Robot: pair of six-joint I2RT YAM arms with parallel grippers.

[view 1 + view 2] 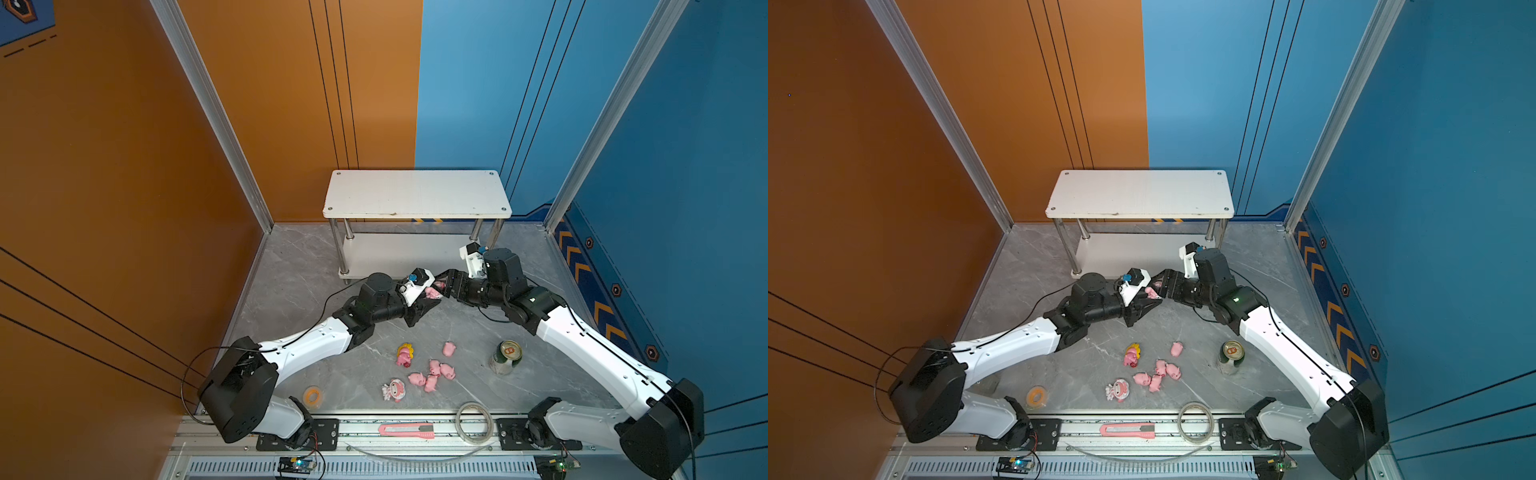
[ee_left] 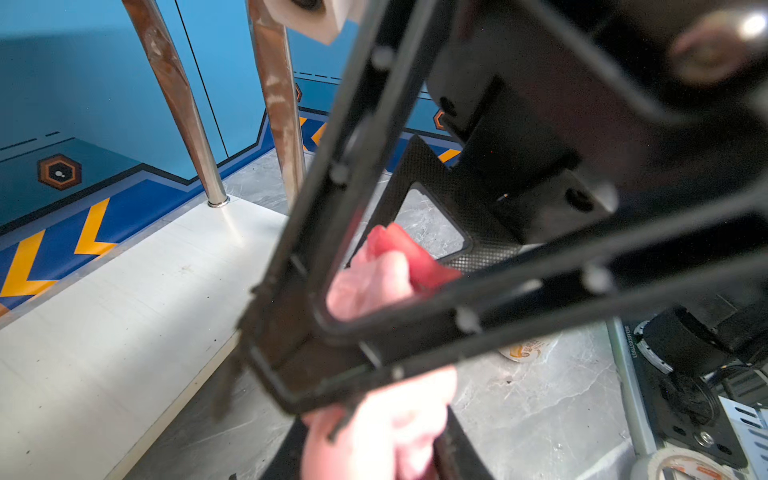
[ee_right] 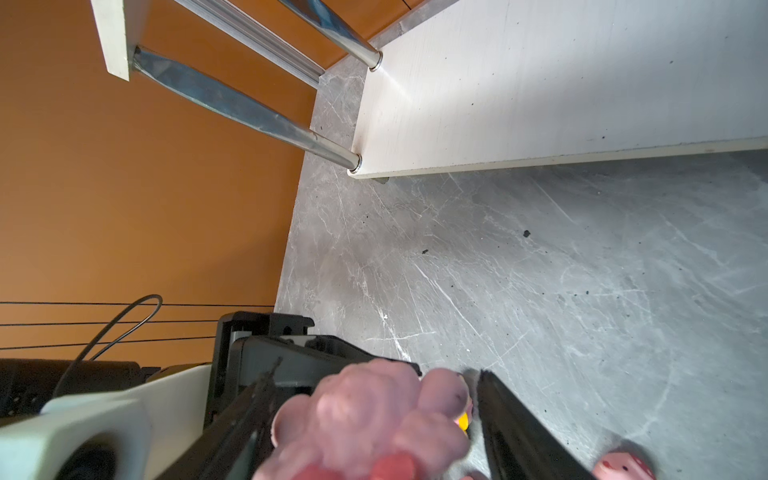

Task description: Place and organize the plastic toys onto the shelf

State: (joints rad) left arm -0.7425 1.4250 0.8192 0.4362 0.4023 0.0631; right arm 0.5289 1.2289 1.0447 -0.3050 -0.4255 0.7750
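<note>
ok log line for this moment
phase: handover; left pincer: shut on pink figurine; right pincer: open around it; shelf top: bare

Grey marble desk (image 1: 299, 274), shown in both top views. At the far end stands a white two-tier shelf (image 1: 415, 193) on chrome legs (image 1: 343, 253). On the near half, centre, lie a sunflower figurine (image 1: 405, 355), one pig (image 1: 449, 349) set apart, four clustered pigs (image 1: 432, 374), and a white-pink figurine (image 1: 394, 390), face up. To the right is an upright can (image 1: 506, 357). At front left lies an orange tape roll (image 1: 313, 395). At the front edge a clear tape ring (image 1: 475, 423) overlaps the rail (image 1: 357, 428).
</note>
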